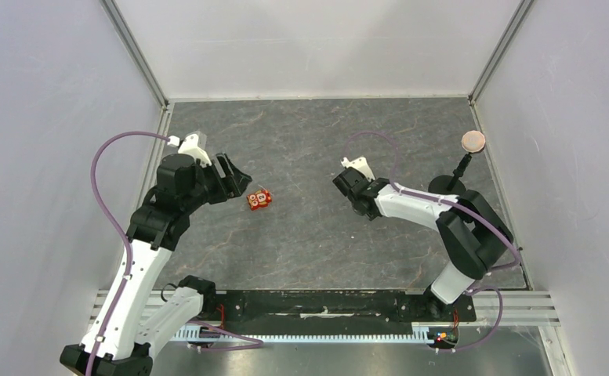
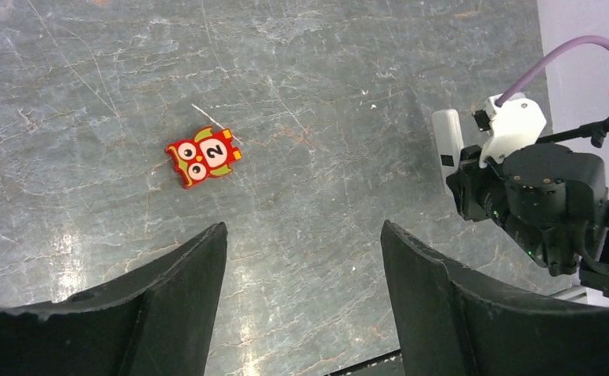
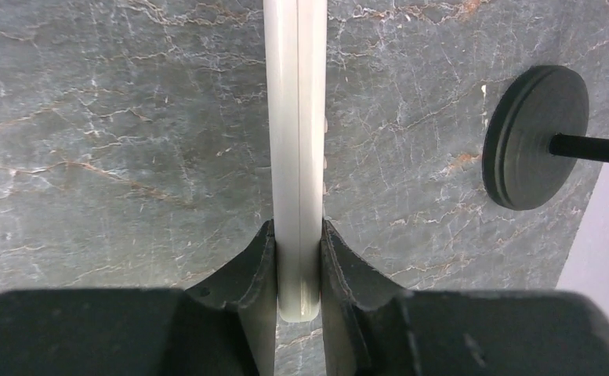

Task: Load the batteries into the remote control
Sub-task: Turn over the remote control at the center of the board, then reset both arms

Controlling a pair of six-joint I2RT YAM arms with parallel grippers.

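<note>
My right gripper (image 3: 297,235) is shut on the remote control (image 3: 295,117), a slim white bar seen edge-on that runs up out of the jaws above the grey stone table (image 1: 309,133). In the left wrist view the remote (image 2: 447,145) stands upright in the right gripper (image 2: 462,184), its plain white side with a small dark slot showing. My left gripper (image 2: 301,227) is open and empty above the table; in the top view it (image 1: 238,178) is left of a small red owl-shaped piece (image 1: 259,200) marked "2" (image 2: 204,157). No batteries show.
A black round stand base (image 3: 532,137) with a thin rod stands right of the right gripper; the rod carries a pink disc (image 1: 473,141) near the back right corner. White walls enclose the table on three sides.
</note>
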